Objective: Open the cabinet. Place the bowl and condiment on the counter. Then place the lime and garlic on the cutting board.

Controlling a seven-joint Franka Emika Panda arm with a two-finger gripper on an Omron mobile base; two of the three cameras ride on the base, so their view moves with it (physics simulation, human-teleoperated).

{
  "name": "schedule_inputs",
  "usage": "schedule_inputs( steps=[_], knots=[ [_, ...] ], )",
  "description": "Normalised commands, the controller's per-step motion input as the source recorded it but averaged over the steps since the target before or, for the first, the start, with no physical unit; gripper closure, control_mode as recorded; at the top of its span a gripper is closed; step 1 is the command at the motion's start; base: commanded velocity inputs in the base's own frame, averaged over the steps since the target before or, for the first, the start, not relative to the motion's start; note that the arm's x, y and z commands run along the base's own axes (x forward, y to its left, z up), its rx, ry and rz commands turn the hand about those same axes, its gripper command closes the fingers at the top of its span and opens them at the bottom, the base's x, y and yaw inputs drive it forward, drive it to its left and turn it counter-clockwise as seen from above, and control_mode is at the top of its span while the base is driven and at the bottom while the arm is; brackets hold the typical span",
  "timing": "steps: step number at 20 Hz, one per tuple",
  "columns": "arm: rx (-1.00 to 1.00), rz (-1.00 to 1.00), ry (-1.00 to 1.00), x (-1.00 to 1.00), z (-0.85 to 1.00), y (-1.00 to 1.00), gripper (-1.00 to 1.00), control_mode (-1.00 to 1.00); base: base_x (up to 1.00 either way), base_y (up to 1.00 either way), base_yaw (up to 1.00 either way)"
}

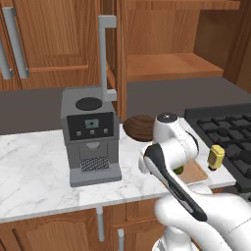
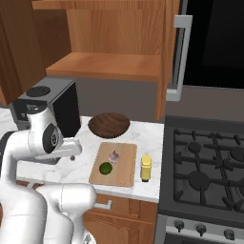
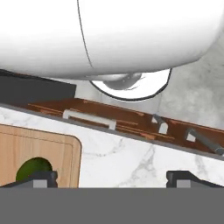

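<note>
The cabinet [image 1: 171,66] [image 2: 105,64] stands open, and the shelf I see is bare. On the counter [image 2: 81,167] rests the dark wooden bowl [image 2: 109,125] [image 1: 139,127], just behind the cutting board [image 2: 125,178]. The lime [image 2: 105,167] and the garlic [image 2: 114,156] lie on the board. The yellow condiment [image 2: 146,167] [image 1: 215,157] stands upside down right of the board, near the hob. My gripper [image 3: 112,179] hangs open and empty above the counter's front edge. In the hand view the lime [image 3: 35,168] sits by one fingertip [image 3: 41,177], on the board [image 3: 39,142].
A grey coffee machine [image 1: 90,137] stands on the counter left of the bowl. The black gas hob [image 2: 209,167] borders the counter on the right. An open cabinet door edge with its grey bar handle [image 1: 105,59] juts out above the machine. Lower cabinet doors [image 1: 59,230] run below.
</note>
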Motion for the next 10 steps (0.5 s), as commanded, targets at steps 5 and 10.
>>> schedule_inputs(
  steps=[5, 10],
  knots=[
    [-0.06, 0.00, -0.12, -0.76, 0.15, 0.60, -1.00, -1.00, 0.00, 0.00, 0.00],
    [-0.01, 0.00, -0.05, -0.32, -0.04, 0.21, -1.00, -1.00, 0.00, 0.00, 0.00]
  ],
)
